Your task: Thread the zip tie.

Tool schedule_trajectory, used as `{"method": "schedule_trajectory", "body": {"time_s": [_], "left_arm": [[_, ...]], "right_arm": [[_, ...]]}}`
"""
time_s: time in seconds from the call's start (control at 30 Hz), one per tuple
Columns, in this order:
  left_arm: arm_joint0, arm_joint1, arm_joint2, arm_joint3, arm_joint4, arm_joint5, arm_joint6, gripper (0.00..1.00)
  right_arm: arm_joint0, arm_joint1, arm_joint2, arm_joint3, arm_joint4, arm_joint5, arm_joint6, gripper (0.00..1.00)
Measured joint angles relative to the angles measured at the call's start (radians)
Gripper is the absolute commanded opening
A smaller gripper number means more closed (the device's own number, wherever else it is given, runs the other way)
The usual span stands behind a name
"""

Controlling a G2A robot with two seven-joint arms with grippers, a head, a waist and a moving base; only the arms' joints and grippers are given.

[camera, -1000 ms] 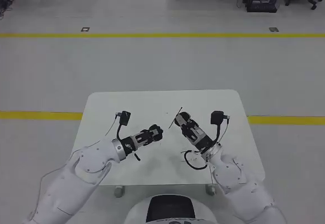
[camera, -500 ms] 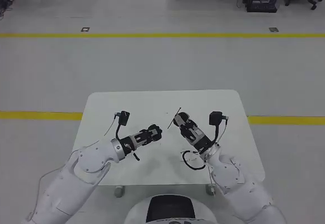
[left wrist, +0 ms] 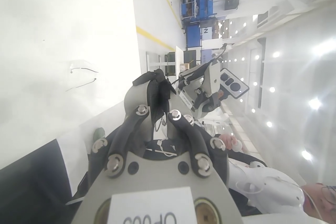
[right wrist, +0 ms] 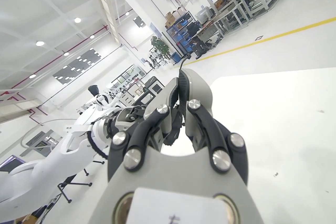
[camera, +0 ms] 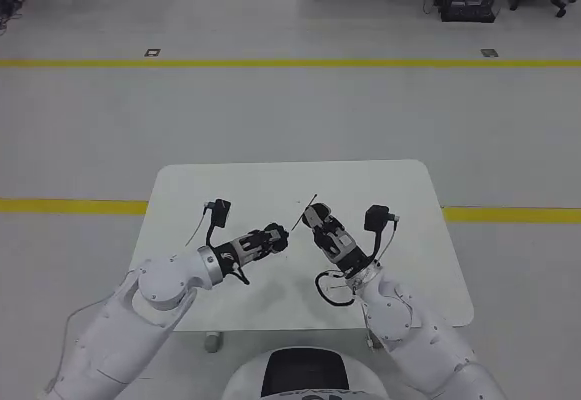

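A thin black zip tie (camera: pixel 305 212) is pinched in my right gripper (camera: pixel 312 214), which is shut on it over the middle of the white table (camera: pixel 370 180). In the right wrist view the zip tie's (right wrist: pixel 182 64) end sticks out past the closed fingertips (right wrist: pixel 183 83). My left gripper (camera: pixel 282 237) hovers just beside it, tips facing the right gripper. In the left wrist view its black pads (left wrist: pixel 157 93) are pressed together. I cannot tell whether anything is between them. The right gripper (left wrist: pixel 204 93) appears just beyond.
Two thin dark strands (left wrist: pixel 84 70) lie on the table surface in the left wrist view. A black cable loop (camera: pixel 332 288) hangs at the right arm's wrist. The rounded table edge (camera: pixel 450 290) is near the right arm.
The right gripper has drifted a little left with the zip tie, closing the gap to the left gripper. The left gripper has also shifted slightly left.
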Motion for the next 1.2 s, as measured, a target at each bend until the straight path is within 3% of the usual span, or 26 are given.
{"method": "schedule_trajectory", "body": {"time_s": [1.2], "left_arm": [[0.000, 0.000, 0.000, 0.000, 0.001, 0.001, 0.000, 0.00]], "right_arm": [[-0.016, -0.003, 0.002, -0.006, -0.074, 0.001, -0.036, 0.00]]}}
